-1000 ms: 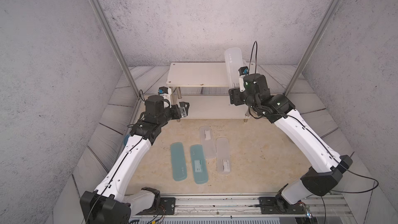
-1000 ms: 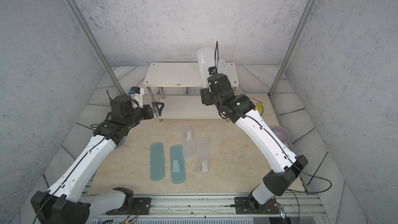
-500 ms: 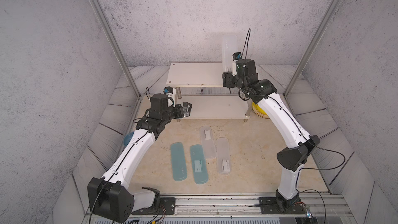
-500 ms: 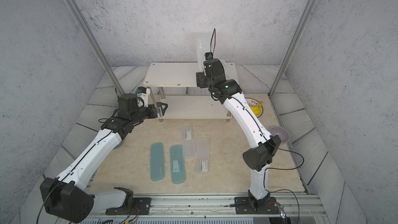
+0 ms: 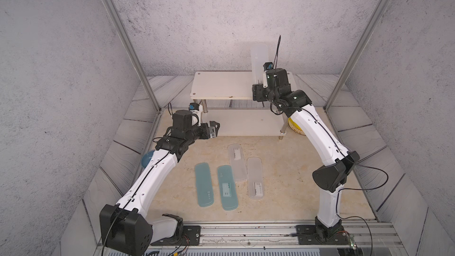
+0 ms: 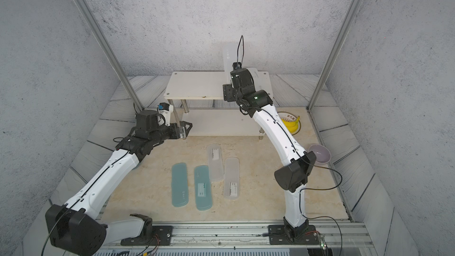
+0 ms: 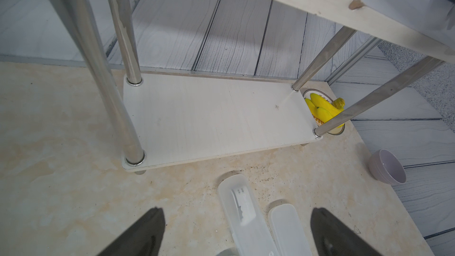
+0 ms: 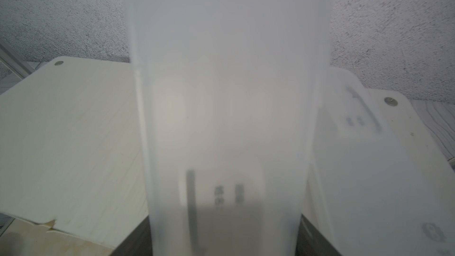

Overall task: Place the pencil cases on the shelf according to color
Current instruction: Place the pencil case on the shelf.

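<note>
Frosted translucent rounded-end case [image 5: 259, 56] clamped in right tool [image 5: 258, 84] above white shelf [image 5: 221, 87].

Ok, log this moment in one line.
right tool: holds frosted white pencil case upright over shelf | left tool: open, empty | shelf top: second white case | table: two teal cases, two white cases

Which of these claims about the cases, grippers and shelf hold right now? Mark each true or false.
1. The right gripper holds a white case above the top shelf. True.
2. The left gripper holds a teal case. False: it is open and empty.
3. Two teal cases lie on the table. True.
4. The lower shelf holds a case. False: it is bare.
5. No case lies on the top shelf. False: a second white case lies at its right end.
</note>
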Controlling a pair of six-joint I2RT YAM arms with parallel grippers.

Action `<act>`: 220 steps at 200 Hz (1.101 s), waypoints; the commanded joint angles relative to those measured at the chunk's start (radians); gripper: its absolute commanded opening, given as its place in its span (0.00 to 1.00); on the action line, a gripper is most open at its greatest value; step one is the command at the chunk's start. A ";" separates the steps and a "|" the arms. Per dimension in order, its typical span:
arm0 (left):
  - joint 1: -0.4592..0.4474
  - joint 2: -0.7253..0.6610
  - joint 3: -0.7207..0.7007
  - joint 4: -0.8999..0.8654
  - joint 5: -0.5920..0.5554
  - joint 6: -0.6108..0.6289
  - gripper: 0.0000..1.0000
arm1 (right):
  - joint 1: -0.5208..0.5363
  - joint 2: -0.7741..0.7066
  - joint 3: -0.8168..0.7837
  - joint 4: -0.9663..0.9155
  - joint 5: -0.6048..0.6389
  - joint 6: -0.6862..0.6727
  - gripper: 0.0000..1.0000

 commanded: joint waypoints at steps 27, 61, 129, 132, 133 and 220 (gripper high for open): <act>0.007 -0.016 0.000 0.006 0.022 -0.006 0.99 | -0.004 -0.030 -0.021 -0.064 0.005 0.022 0.85; 0.008 -0.013 0.002 0.010 0.033 -0.020 0.99 | -0.003 -0.040 -0.028 -0.079 0.008 0.022 0.89; 0.007 -0.021 0.001 0.007 0.029 -0.024 0.99 | -0.004 -0.068 -0.049 -0.059 0.006 0.022 0.96; 0.008 -0.021 0.000 0.007 0.028 -0.025 0.99 | -0.003 -0.069 -0.049 -0.056 0.004 0.021 0.96; 0.008 -0.021 0.000 0.007 0.028 -0.025 0.99 | -0.004 -0.070 -0.049 -0.054 0.003 0.021 0.97; 0.011 -0.043 -0.005 -0.016 -0.041 -0.054 0.99 | -0.003 -0.178 0.007 0.026 -0.108 -0.001 1.00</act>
